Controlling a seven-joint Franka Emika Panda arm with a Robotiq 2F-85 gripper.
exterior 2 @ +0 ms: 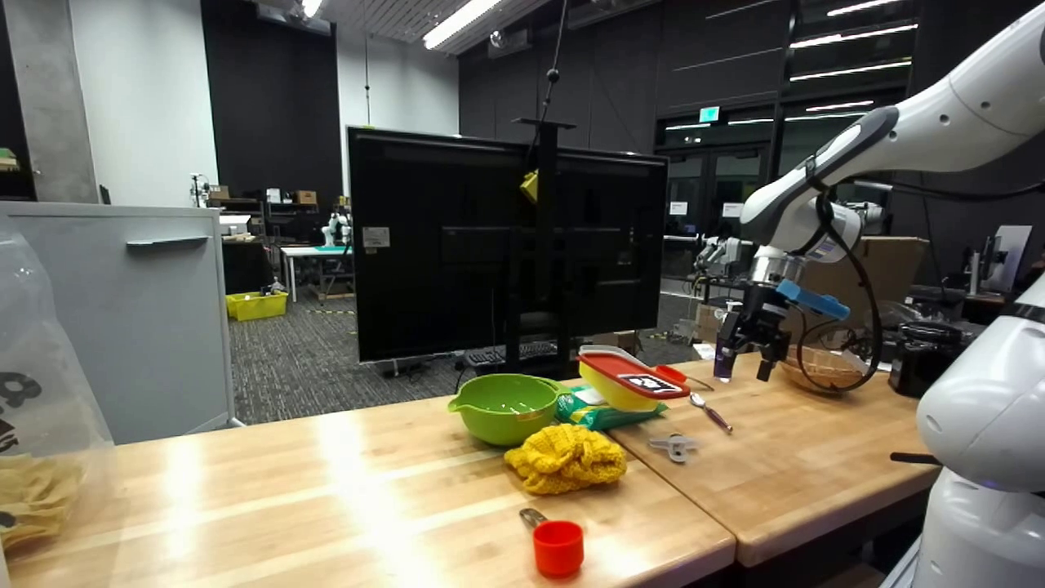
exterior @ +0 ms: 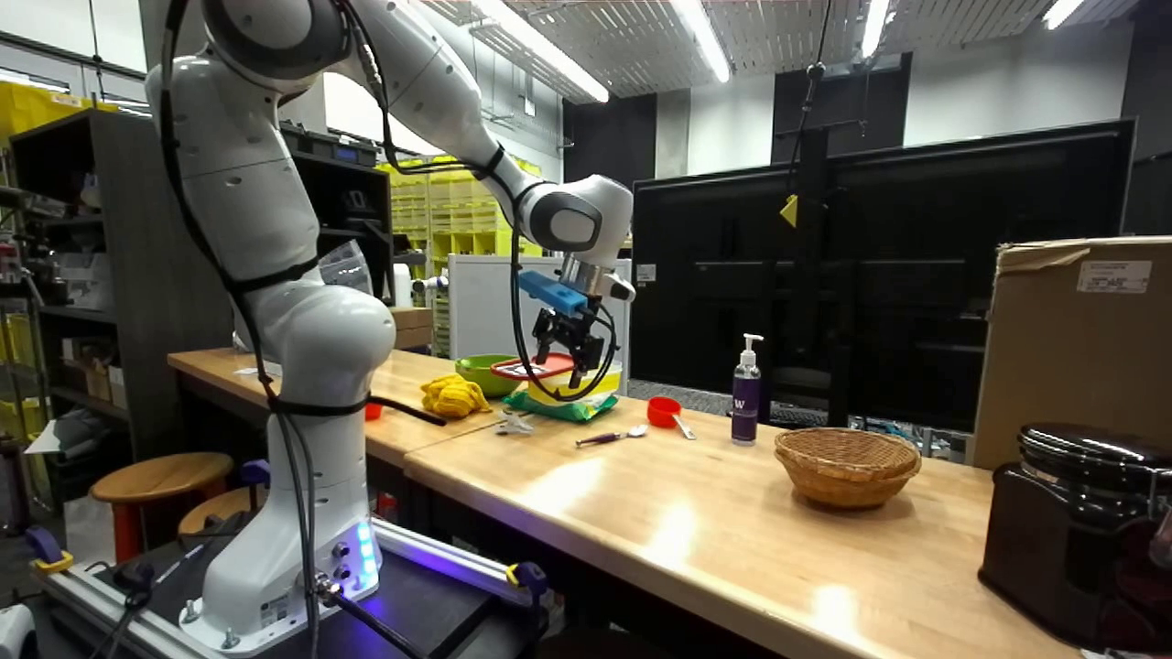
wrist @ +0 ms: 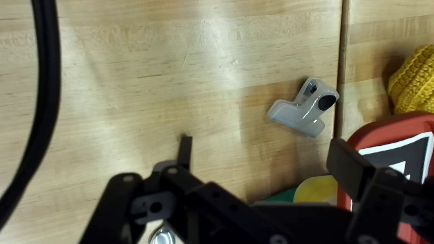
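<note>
Wrist view shows the claw point(wrist: 264, 156) with its fingers spread well apart and nothing between them; it hangs over the wood, carrying no load. Past its tips lies the clip point(wrist: 303, 112), loose on the table point(wrist: 190, 84) just beside the seam point(wrist: 341, 51); its wide mouth seems to give it a steady rest. One finger overlaps the red lid point(wrist: 390, 132) from this angle, though no contact can be made out. In an exterior view the tub point(exterior 2: 616, 394) under that lid sits tilted, likely because the soft packet point(exterior 2: 608, 419) beneath props it unevenly. Near it the bowl point(exterior 2: 498, 429) stands upright on its own base, and the cloth point(exterior 2: 567, 459) is bunched into a heap that looks limp enough to stay put. Also in an exterior view, the spoon point(exterior: 602, 438) lies flat, probably for want of any support, while the cup point(exterior: 663, 412), bottle point(exterior: 746, 398) and basket point(exterior: 847, 480) rest on the table farther along.
</note>
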